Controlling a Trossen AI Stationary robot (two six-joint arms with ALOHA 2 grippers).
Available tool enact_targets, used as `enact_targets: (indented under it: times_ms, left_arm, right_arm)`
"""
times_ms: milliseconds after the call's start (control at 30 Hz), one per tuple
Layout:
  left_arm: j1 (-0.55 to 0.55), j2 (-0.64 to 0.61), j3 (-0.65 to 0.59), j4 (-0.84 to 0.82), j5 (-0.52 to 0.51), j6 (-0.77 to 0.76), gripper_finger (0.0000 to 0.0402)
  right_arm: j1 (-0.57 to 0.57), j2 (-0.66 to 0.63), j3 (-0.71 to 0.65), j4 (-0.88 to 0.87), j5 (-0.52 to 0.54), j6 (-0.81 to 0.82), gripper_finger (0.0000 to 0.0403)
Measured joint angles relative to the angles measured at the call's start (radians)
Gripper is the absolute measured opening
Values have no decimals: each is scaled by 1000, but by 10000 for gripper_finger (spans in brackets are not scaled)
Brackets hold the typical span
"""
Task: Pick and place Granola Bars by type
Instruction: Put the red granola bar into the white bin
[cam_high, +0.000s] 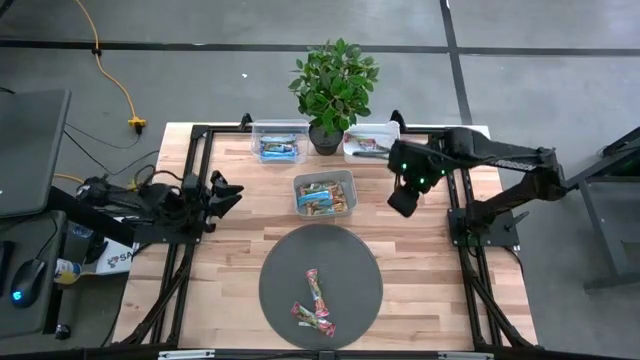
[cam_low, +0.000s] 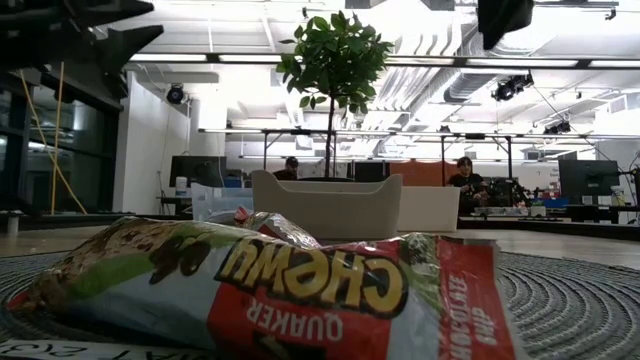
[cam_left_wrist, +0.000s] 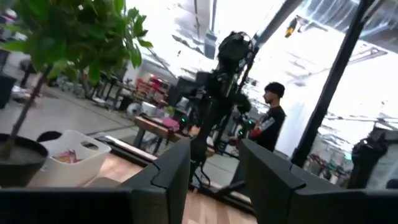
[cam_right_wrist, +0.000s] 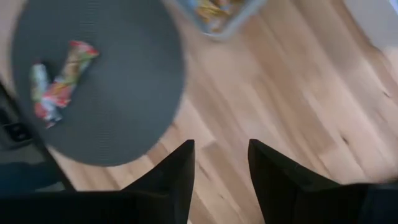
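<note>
Red-and-pink granola bars (cam_high: 314, 303) lie flat on a round grey mat (cam_high: 345, 255) near the table's front; in the right wrist view the bars (cam_right_wrist: 59, 84) lie at the mat's (cam_right_wrist: 112, 93) left side. One bar (cam_low: 260, 285) fills the low view. Three bins hold sorted bars: blue ones (cam_high: 279, 149), yellow-brown ones (cam_high: 325, 194), red ones (cam_high: 368, 143). My right gripper (cam_high: 403, 203) (cam_right_wrist: 221, 146) hangs open over bare wood, right of the middle bin, fingers pointing down. My left gripper (cam_high: 232, 192) (cam_left_wrist: 214, 149) waits open at the table's left edge.
A potted plant (cam_high: 333, 85) stands between the two far bins. Black frame rails (cam_high: 460, 200) run along the table's sides. Bare wood lies between the mat and the bins. A person (cam_left_wrist: 270, 118) stands in the room beyond the table.
</note>
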Motion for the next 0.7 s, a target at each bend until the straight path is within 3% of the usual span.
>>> enact_targets:
  times_ms: [167,333,533,700]
  left_arm:
    - [167,90,0,-5,225,-60,111]
    - [269,146,0,-53,355,-61,90]
    - [323,167,0,-225,399,-13,58]
    - [320,167,0,-292,355,51,15]
  right_arm:
    - [117,0,0,107,3,5,134]
    - [235,8,0,225,31,19,134]
    - [354,77,0,354,66,68,134]
    - [408,190,0,438,90,108,134]
